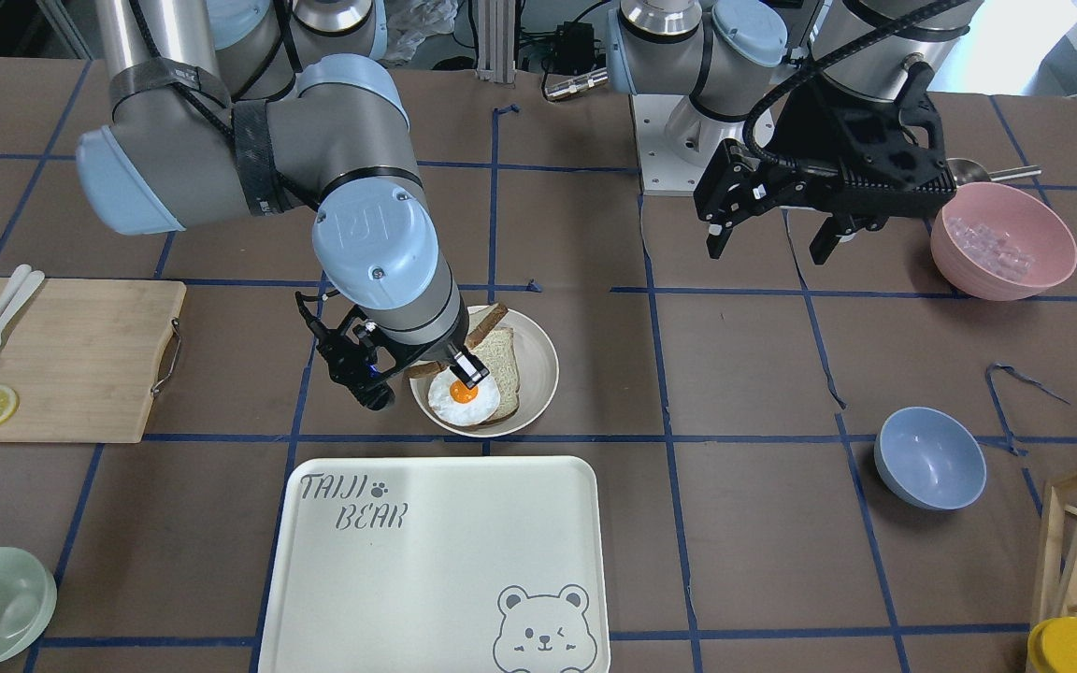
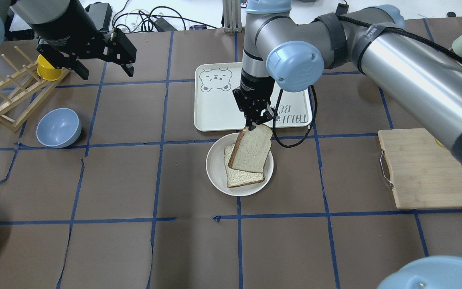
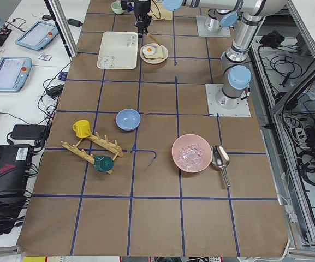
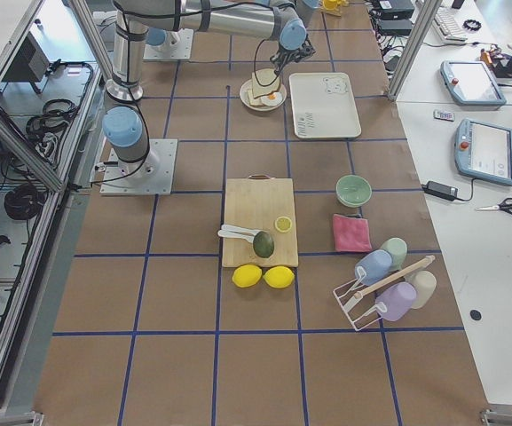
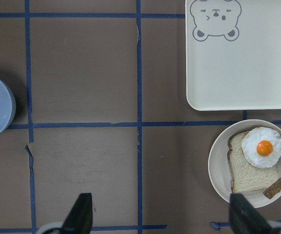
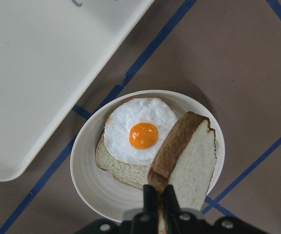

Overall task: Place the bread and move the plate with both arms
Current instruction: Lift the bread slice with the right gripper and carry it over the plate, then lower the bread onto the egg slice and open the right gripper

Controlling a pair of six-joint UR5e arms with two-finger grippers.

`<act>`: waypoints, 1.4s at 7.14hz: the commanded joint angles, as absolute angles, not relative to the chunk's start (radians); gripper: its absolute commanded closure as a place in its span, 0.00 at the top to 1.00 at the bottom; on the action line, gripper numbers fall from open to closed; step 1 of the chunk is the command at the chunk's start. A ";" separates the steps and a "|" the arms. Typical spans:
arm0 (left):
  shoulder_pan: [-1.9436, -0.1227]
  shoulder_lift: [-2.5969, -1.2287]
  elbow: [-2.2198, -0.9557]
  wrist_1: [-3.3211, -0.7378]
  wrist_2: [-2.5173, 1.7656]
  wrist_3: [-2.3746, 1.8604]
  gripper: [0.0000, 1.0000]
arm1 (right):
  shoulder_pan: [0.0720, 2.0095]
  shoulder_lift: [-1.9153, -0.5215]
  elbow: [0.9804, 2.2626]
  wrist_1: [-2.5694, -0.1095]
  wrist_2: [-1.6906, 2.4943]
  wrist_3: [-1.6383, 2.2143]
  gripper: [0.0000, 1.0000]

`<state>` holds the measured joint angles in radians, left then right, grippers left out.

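My right gripper is shut on the top edge of the dark-crusted bread and holds it tilted just above the plate. In the right wrist view the bread hangs from the gripper over the plate's right half. A thinner slice with a fried egg lies on the plate. My left gripper is open and empty, raised far to the left. It also shows in the front view.
The cream bear tray lies just beyond the plate. A blue bowl, a wooden rack and a yellow cup are on the left. A cutting board is on the right. A pink bowl stands beside the left arm.
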<state>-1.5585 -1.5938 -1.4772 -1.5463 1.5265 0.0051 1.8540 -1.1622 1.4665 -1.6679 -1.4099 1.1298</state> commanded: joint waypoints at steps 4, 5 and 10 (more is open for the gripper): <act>-1.559 -1.594 -1.476 -1.546 1.526 0.006 1.00 | 1.858 -1.102 1.476 -1.699 -1.422 1.114 0.00; -1.559 -1.594 -1.476 -1.546 1.525 0.006 1.00 | 1.859 -1.091 1.476 -1.718 -1.411 1.126 0.00; -1.559 -1.594 -1.476 -1.546 1.525 0.006 1.00 | 1.884 -1.088 1.476 -1.762 -1.398 1.134 0.91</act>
<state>-1.5585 -1.5938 -1.4758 -1.5462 1.5249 0.0062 1.8696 -1.0886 1.4747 -1.7511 -1.4053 1.1295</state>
